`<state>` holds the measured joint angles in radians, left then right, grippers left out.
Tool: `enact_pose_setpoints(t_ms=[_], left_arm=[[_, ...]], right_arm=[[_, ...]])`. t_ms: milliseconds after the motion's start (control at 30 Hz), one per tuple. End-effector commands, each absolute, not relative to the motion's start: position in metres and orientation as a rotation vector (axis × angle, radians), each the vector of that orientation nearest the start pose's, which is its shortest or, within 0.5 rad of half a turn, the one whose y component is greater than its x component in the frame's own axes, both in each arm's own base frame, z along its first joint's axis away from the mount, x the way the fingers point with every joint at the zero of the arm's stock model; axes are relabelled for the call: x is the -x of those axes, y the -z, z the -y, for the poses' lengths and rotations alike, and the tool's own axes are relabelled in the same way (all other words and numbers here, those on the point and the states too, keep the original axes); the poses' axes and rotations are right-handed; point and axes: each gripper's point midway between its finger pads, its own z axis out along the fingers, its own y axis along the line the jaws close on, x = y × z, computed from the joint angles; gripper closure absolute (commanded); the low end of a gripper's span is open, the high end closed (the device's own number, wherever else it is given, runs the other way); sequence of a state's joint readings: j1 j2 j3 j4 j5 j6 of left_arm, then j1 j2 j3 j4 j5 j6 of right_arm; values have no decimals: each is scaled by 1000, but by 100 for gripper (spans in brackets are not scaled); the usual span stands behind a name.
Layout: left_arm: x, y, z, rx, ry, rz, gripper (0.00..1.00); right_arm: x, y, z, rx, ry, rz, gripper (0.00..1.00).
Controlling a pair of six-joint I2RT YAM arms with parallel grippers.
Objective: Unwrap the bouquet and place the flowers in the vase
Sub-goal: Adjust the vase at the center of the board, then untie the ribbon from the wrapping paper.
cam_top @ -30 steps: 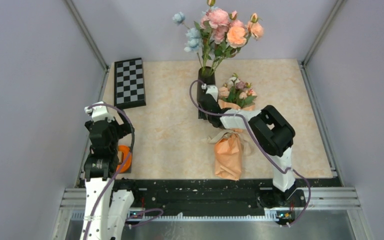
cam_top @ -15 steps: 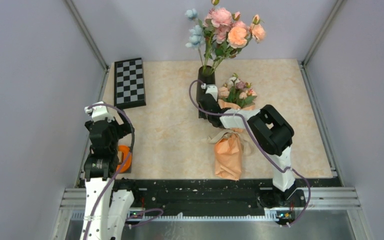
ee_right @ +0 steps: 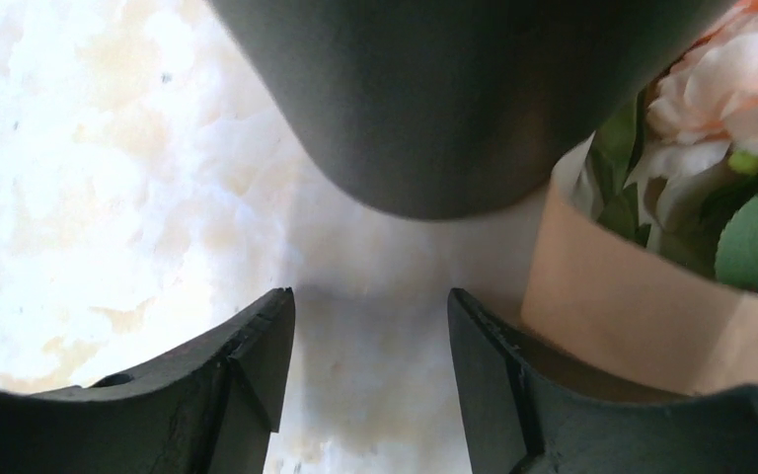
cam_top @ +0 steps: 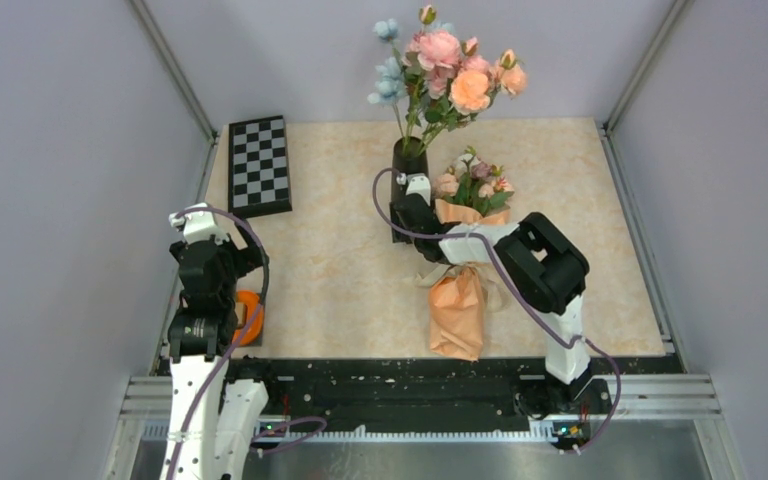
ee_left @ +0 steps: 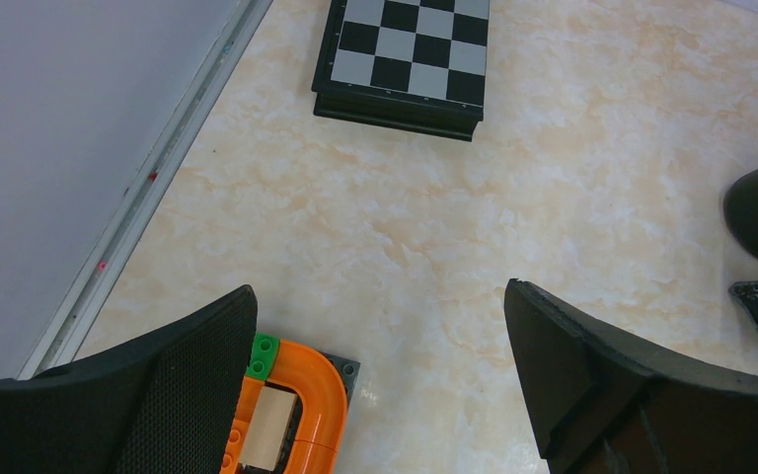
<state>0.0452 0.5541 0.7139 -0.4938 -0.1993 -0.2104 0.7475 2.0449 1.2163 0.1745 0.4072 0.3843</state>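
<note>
The slim black vase stands at mid-table with a tall pink, orange and pale-blue bunch in it. Right beside it lies the bouquet, a peach paper cone pointing toward me, its cream and pink flowers at the far end. My right gripper sits low at the vase's base. In the right wrist view the gripper is open on bare table, the vase just ahead, the paper touching its right finger. My left gripper hangs wide open and holds nothing.
A black-and-white chessboard lies at the back left. An orange toy piece on a grey plate sits under the left arm, near the left wall rail. Grey walls close in the table on three sides.
The right gripper's jaws have widened and it shifted slightly left at the vase's base. The tall bunch in the vase swayed. The left arm has not moved.
</note>
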Motion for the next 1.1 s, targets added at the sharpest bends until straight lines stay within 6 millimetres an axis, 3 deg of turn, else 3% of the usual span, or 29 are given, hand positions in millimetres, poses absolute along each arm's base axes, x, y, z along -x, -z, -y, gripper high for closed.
enact_pose_setpoints(t_ms=[0,133,300,433,567,767,967,1067], left_arm=[[-249,-237,-37,379,-70,-1832,1],[-249,-237,-37,374,-70,-1834,1],[-249,-237,-27,305,-29,-1852,1],[-252,-236,-7,255,77,-1869,1],[-255,-227,20,218,191,-1910,1],[-257,-201,80,190,436,-1974,1],[-255,-187,149,103,612,-2015,1],[-257,-185,189,42,683,-2022,1]], right_arm=[[-403,-63,-327,214,-264,-2091,38],[-387,-73,-331,242,-313,-2084,36],[-367,-99,-333,274,-392,-2070,35],[-349,-131,-329,290,-458,-2083,34],[-331,-142,-318,341,-449,-2165,34],[-313,-147,-275,307,-457,-2272,35],[-303,-159,-211,187,-472,-2301,36],[-301,-159,-179,114,-501,-2313,43]])
